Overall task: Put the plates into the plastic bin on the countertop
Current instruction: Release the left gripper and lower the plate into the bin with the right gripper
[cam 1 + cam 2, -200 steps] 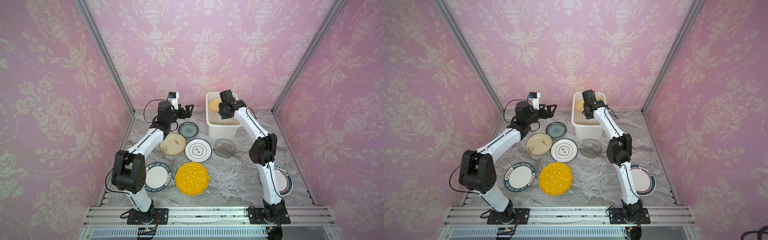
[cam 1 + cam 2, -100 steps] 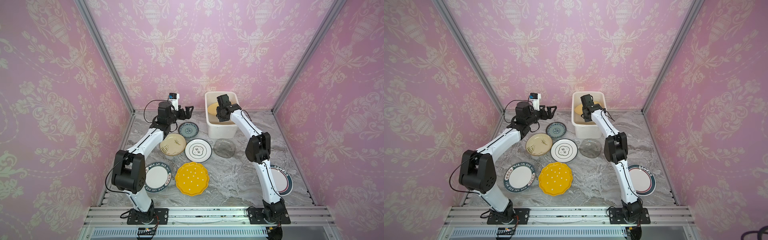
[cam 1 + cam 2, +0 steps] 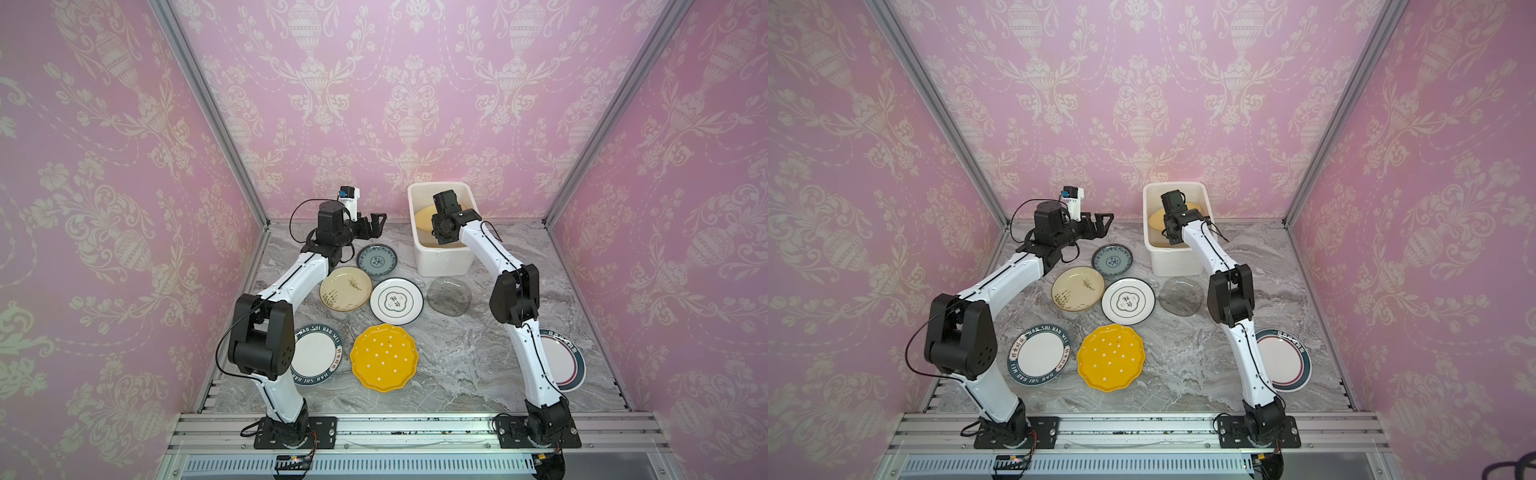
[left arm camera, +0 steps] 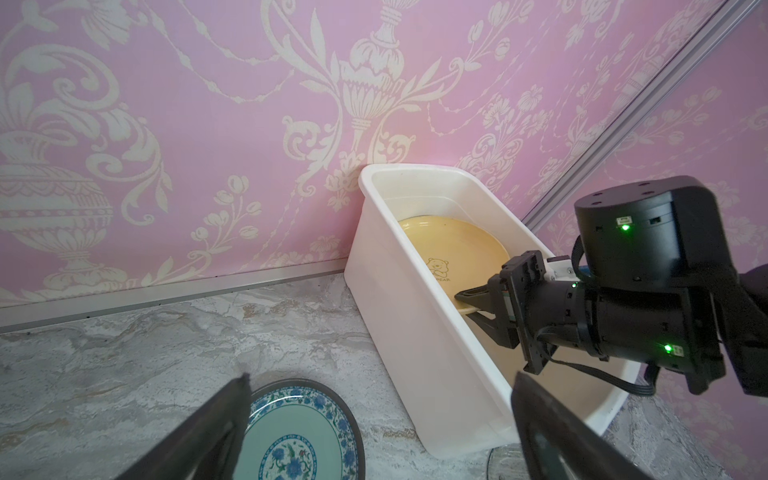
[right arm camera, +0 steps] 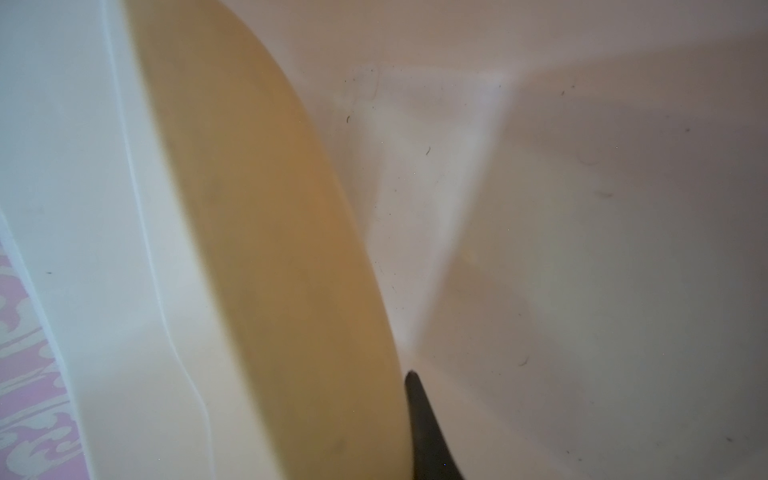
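The white plastic bin (image 3: 444, 262) stands at the back of the grey countertop (image 3: 457, 361). Inside it my right gripper (image 4: 463, 305) is shut on the rim of the pale yellow bear plate (image 4: 453, 245), which hangs tilted within the walls. The right wrist view shows that plate (image 5: 257, 249) close to a bin wall, with one dark finger (image 5: 419, 415) beside it. My left gripper (image 3: 376, 222) is open and empty, hovering over the blue-patterned plate (image 3: 377, 259) left of the bin.
Flat on the countertop are a cream plate (image 3: 345, 289), a white dark-rimmed plate (image 3: 396, 301), a clear glass plate (image 3: 450, 291), a bright yellow scalloped plate (image 3: 384, 357), a lettered-rim plate (image 3: 316, 355) and a banded white plate (image 3: 561, 359) at right. Pink walls enclose three sides.
My right gripper has carried the pale yellow plate lower into the bin. The left arm has stayed where it was, still open.
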